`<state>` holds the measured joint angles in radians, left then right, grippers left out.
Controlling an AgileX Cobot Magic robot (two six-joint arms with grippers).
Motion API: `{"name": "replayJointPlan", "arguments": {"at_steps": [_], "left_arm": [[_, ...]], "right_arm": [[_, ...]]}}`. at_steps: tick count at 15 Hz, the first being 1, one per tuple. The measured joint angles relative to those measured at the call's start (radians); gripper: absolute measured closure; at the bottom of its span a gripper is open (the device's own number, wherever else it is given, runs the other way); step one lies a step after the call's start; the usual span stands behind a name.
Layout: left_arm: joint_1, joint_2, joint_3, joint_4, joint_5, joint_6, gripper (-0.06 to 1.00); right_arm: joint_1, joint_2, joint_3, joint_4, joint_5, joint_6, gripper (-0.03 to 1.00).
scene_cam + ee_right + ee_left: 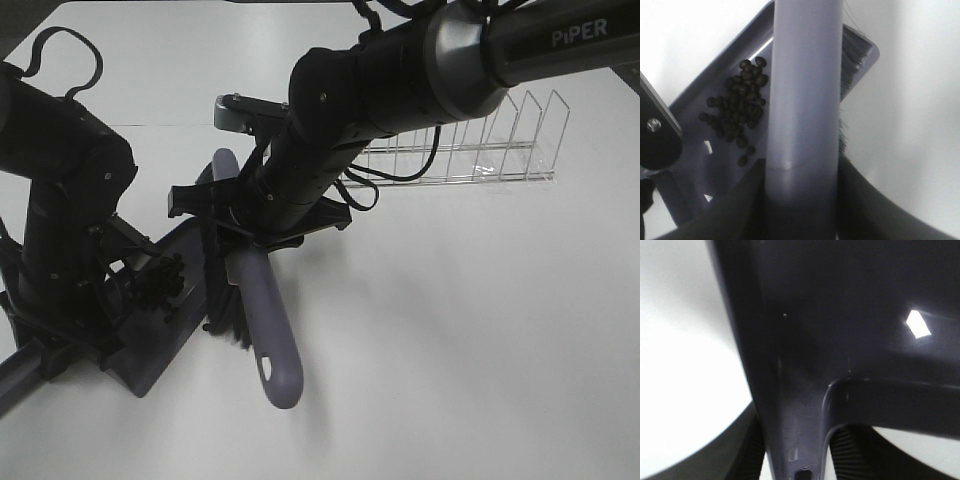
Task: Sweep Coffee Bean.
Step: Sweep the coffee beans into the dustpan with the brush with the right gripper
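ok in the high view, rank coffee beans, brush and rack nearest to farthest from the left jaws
1. coffee beans, in the held dustpan
2. brush, at the dustpan's right edge
3. clear rack, far right

Both arms are matte black, built of rounded, thick joint housings. The right arm [400,70] has a smooth silver-grey ring [460,50] where the dark grey tube begins, and on this tube stands white lettering [580,32] that reads "PiPER". Thin black cables [400,176] run in loose curves beside its wrist, and a black metal bracket [235,108] is mounted there. The left arm [70,160] carries a black cable loop [65,50] on its top. The left gripper [797,457] has black pads [852,455] with fine ribs. In the right wrist view a black flat plate [657,142] shows one bright screw [653,125].
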<state>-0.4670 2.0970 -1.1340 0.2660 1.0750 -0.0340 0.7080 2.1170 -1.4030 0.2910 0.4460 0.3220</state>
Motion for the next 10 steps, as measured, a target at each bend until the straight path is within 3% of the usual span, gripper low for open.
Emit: {"name": "replayJointPlan", "arguments": {"at_steps": [6, 8, 10], "left_arm": [[0.000, 0.000, 0.000, -0.018, 0.002, 0.000, 0.59], [0.000, 0.000, 0.000, -0.020, 0.002, 0.000, 0.59], [0.000, 0.000, 0.000, -0.022, 0.002, 0.000, 0.59]], "right_arm": [[-0.013, 0.020, -0.005, 0.286, -0.114, -0.089, 0.65], [-0.059, -0.012, -0.016, 0.310, -0.079, -0.168, 0.65], [-0.104, -0.067, -0.017, 0.271, 0.019, -0.260, 0.65]]}}
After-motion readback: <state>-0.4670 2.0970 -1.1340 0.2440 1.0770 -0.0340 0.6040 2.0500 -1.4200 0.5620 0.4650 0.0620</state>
